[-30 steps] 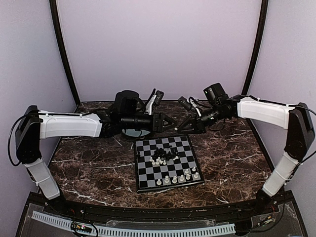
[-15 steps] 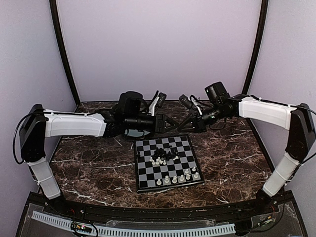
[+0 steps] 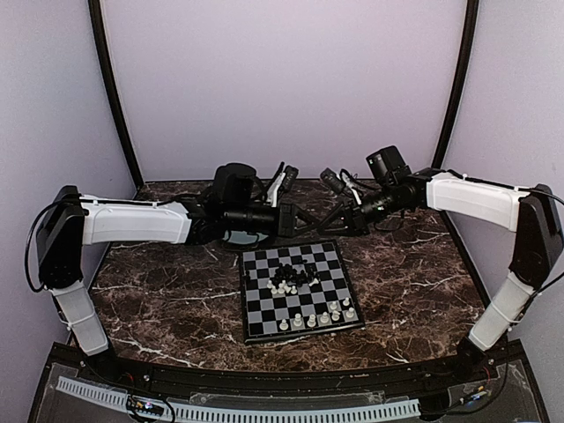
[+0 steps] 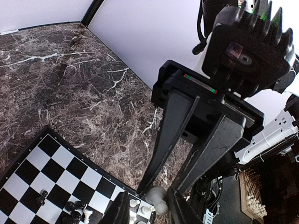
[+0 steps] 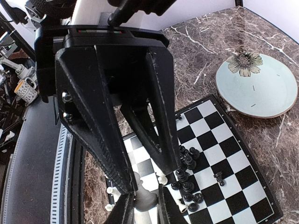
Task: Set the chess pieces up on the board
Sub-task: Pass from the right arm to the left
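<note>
From above, the left gripper (image 3: 307, 224) and the right gripper (image 3: 328, 227) were seen tip to tip over the far edge of the board (image 3: 257, 295), which lay on the marbled table (image 3: 167, 291). The chess pieces (image 3: 293, 278) were heaped near the board's middle, black and cream mixed, and a loose row of cream ones was stood towards its near edge (neither claw's span could be judged from here).

In the left wrist view, a cream-white piece (image 4: 157, 204) was seen pinched between the narrowed black fingers (image 4: 163, 135) of the right gripper. The left gripper's own fingertips were set a little wider, flanking that piece, with a gap visible on one side.

In the right wrist view, the cream-white piece was seen clamped between the right gripper's own fingertips, low in the frame, with the left gripper's fingers parted around it. A pale green plate (image 5: 261, 88) was lying just beside a corner of the board.
</note>
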